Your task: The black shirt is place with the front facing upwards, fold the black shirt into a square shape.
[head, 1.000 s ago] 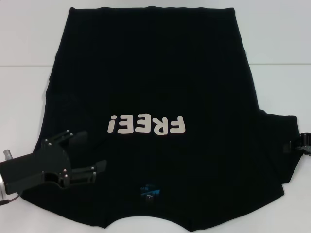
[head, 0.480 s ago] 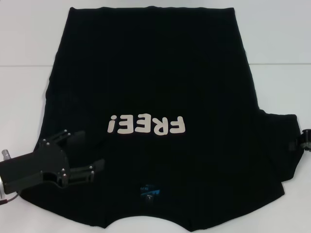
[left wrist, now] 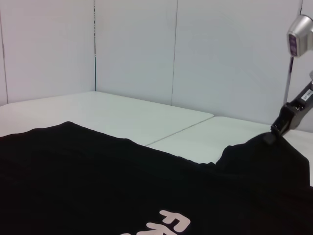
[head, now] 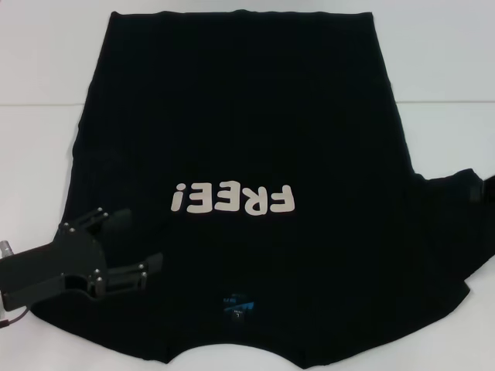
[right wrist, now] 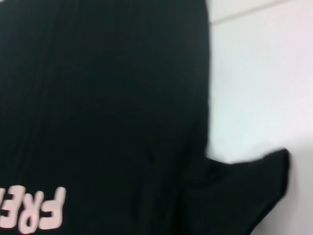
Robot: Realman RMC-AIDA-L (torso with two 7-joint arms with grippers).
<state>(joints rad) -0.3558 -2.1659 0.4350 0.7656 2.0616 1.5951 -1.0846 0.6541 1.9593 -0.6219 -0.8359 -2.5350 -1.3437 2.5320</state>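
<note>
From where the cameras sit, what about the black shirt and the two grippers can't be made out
- Right gripper: outside the head view's right edge; the left wrist view shows it at the raised sleeve tip, its fingers too small to judge.
- Black shirt: its raised sleeve tip is cut off by the head view's right edge.
- Left sleeve: covered by the left gripper in the head view.
- Blue neck label: print too small to read.

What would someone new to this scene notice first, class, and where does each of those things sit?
The big black shirt fills most of the white table, its off-white "FREE!" lettering at mid-chest. The left gripper hovers open over the shirt's near-left shoulder. In the left wrist view the right gripper lifts the far sleeve tip off the table.
</note>
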